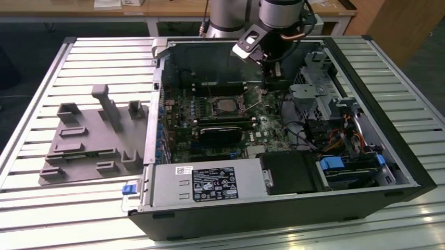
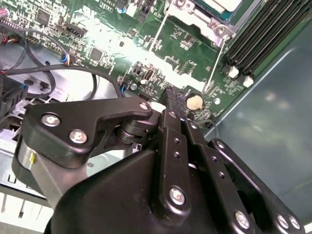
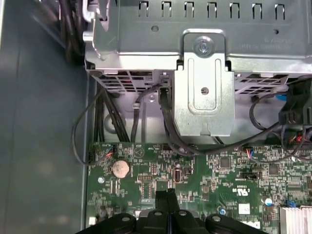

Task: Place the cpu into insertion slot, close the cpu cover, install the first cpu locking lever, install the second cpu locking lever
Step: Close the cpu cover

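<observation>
gripper (image 1: 272, 77) pinched shut on nothing, hung low over the green board (image 3: 204, 170) near the insertion slot (image 1: 210, 107) with the cpu (image 2: 220, 4) already seated inside, jaws likely closed to push a wire lever (image 2: 218, 58) rather than grasp

Green motherboard (image 1: 208, 122), speckled with black chips and silver solder, inside a black computer case (image 1: 278, 213) on a pale grey ribbed table (image 1: 41, 208). In the exterior view, a matte grey fixture block (image 1: 83, 151) lies at 9 o'clock of the case and a blue tab (image 1: 128, 188) at 7 o'clock. The gripper (image 3: 168, 194) is black, the cpu (image 2: 214, 4) pale silver.
</observation>
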### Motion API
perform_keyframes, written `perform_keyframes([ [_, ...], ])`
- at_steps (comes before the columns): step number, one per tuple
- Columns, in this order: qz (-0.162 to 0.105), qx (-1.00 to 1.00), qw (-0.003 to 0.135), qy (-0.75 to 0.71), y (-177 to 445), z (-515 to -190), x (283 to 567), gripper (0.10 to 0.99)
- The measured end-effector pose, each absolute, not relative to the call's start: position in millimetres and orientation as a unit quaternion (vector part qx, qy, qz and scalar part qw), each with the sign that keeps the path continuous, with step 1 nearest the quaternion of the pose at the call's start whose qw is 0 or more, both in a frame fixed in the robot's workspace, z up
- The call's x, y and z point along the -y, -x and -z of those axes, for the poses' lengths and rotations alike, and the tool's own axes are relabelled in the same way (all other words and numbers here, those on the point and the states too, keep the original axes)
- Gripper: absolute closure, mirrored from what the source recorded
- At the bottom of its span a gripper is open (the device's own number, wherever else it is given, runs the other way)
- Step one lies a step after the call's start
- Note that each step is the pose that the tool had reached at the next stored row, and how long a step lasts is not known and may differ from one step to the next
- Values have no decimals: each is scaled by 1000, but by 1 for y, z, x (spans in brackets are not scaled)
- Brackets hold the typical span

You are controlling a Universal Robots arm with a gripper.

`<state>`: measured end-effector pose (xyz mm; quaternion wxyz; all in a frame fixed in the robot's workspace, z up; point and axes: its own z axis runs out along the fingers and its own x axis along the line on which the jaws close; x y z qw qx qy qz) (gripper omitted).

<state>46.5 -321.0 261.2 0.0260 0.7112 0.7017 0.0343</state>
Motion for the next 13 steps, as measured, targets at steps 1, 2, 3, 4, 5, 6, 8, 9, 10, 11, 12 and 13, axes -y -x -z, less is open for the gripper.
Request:
perform_keyframes([
  [1,-34,-701,26,-712,-47,-260,321,984],
  [2,-34,-700,26,-713,-47,-259,321,984],
  [3,-34,-698,26,-715,-48,-258,321,984],
  [4,-34,-697,26,-716,-48,-257,321,984],
  [5,-34,-696,26,-717,-48,-255,321,984],
  [6,-34,-694,26,-719,-48,-254,321,984],
  [8,-34,-692,26,-721,-50,-252,321,984],
  [9,-34,-690,27,-722,-51,-251,321,984],
  [10,-34,-689,27,-723,-52,-250,321,984],
  [11,-34,-688,27,-724,-53,-249,321,984],
  [12,-34,-688,27,-725,-54,-248,321,984],
  [13,-34,-687,27,-726,-54,-246,321,984],
])
